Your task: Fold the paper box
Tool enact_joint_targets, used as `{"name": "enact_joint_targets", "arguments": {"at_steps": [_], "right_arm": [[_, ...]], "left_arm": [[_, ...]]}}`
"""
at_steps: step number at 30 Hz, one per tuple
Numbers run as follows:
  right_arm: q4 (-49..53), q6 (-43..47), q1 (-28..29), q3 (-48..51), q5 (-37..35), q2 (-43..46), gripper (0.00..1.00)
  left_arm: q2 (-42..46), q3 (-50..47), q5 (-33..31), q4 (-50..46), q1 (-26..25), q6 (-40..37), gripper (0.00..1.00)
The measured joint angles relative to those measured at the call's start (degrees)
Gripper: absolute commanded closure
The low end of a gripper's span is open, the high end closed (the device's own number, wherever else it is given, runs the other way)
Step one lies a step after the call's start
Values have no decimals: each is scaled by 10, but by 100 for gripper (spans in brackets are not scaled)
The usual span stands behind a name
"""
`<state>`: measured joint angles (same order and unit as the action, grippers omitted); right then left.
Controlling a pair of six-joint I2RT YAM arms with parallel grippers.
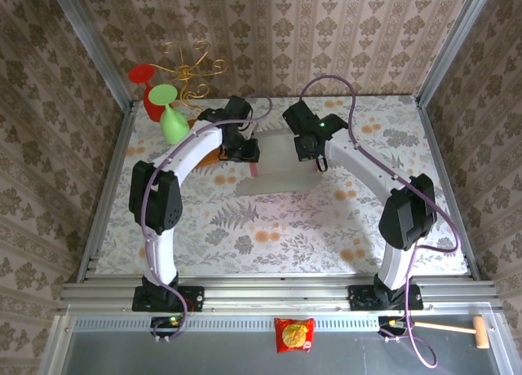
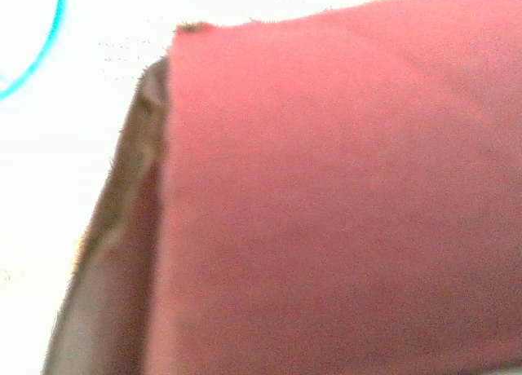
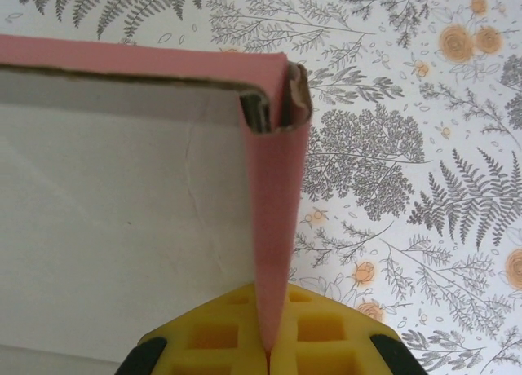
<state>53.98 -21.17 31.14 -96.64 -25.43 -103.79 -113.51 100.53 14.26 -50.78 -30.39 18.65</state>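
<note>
Right gripper: two yellow pads clamped tight on one upright pink wall of paper box. One box, on table. Left gripper at box's left edge, opening unclear. Two goblets beyond box's left: red goblet, green goblet.

You're looking at a staged robot booth, probably in a lab: wallpapered panels and metal rails close round the table.

paper box on the table toward the back, left gripper at its left edge, right gripper at its right, cups behind-left
</note>
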Motion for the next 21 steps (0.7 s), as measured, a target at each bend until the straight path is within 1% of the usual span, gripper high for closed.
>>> {"name": "enact_joint_targets", "arguments": {"at_steps": [4,7,12,13,15,18,21], "right_arm": [[-1,-1,-4,13,21,14,100],[-1,-1,-8,17,33,22,100],[-2,-8,-14,23,46,23,100],[-4,-11,-16,26,51,24,100],[-6,-15,-19,28,58,24,100],[-10,-18,-21,30,67,26,100],[-12,-20,-21,30,75,27,100]], "left_arm": [[8,-17,-1,36,0,3,80],[9,-28,0,60,0,10,89],[10,-40,2,81,0,13,89],[10,-43,2,82,0,13,92],[13,-47,-1,86,-1,16,100],[21,-52,-21,89,-5,15,100],[36,-60,-59,89,-15,16,100]]}}
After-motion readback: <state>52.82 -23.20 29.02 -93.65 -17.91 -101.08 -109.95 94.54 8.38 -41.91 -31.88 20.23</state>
